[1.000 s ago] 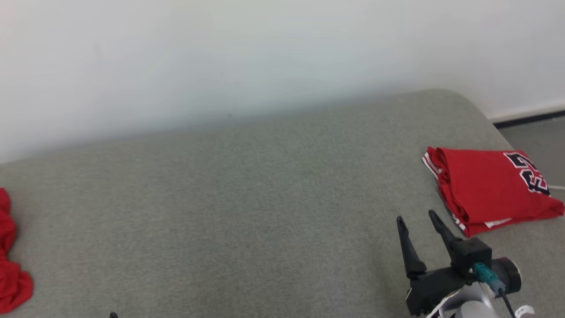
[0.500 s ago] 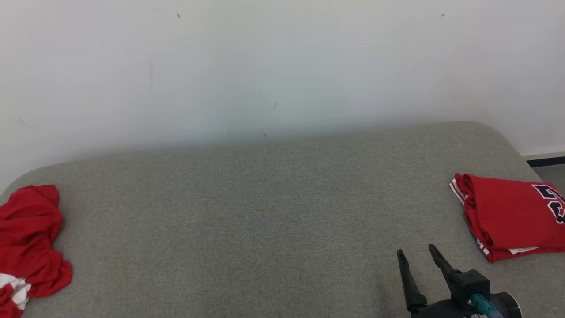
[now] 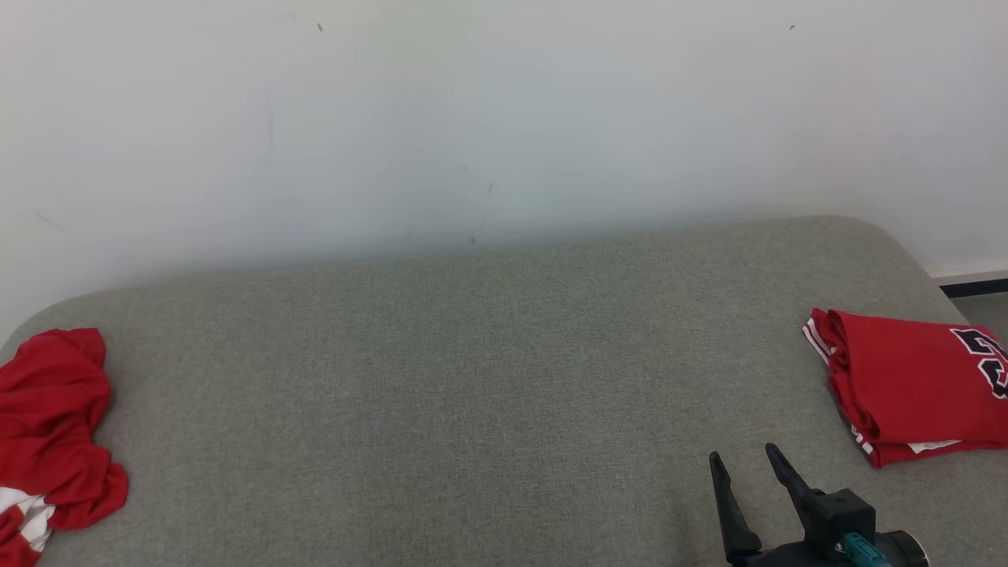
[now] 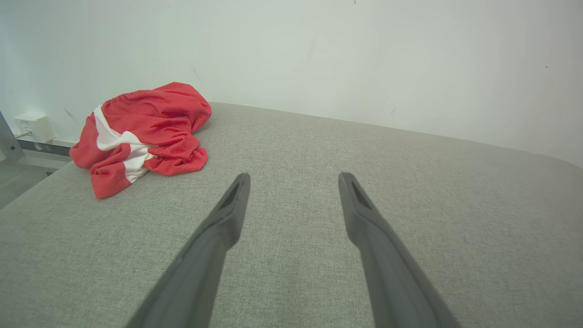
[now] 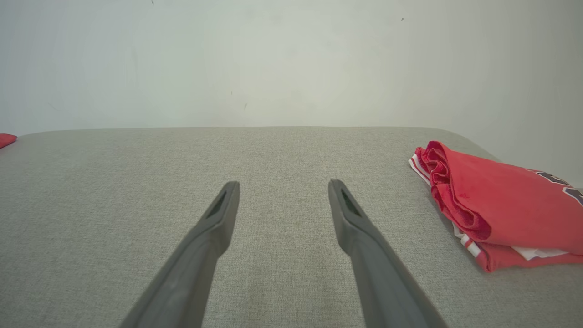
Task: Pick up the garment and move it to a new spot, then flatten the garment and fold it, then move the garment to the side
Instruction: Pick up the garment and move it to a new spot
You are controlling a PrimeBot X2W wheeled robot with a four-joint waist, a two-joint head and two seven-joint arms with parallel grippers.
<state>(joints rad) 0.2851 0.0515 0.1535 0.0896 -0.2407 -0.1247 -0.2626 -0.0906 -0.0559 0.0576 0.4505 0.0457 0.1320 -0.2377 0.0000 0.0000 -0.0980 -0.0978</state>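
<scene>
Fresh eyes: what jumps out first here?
Two patches of red on the grey padded surface: a folded jersey with dark numerals at its right end and a crumpled red-and-white garment at its left end. The right hand is open and empty, near the jersey but apart from it; the left hand is open too, the crumpled garment off to its left.

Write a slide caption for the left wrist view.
Open left gripper above the grey fabric surface, with a crumpled red-and-white garment ahead to its left.
</scene>
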